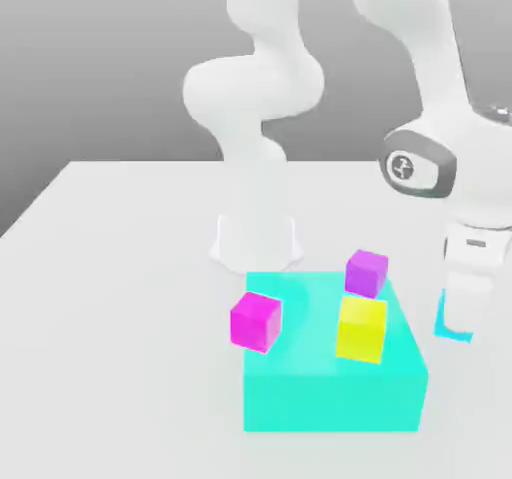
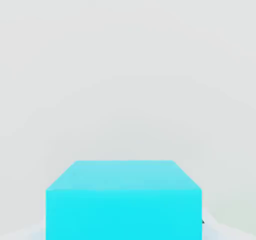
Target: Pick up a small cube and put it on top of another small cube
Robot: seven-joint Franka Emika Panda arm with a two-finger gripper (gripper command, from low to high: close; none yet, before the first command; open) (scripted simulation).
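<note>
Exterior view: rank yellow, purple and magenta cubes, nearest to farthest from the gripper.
Gripper is at the exterior view's right.
1. Yellow cube, on the big cyan block.
2. Purple cube, behind it.
3. Magenta cube, at the block's left edge.

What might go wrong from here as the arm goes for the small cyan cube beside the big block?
1. The small cyan cube sits close to the large cyan block, so the gripper could knock that wall.
2. The yellow cube and purple cube stand near that side; a low carry may topple them.
</note>
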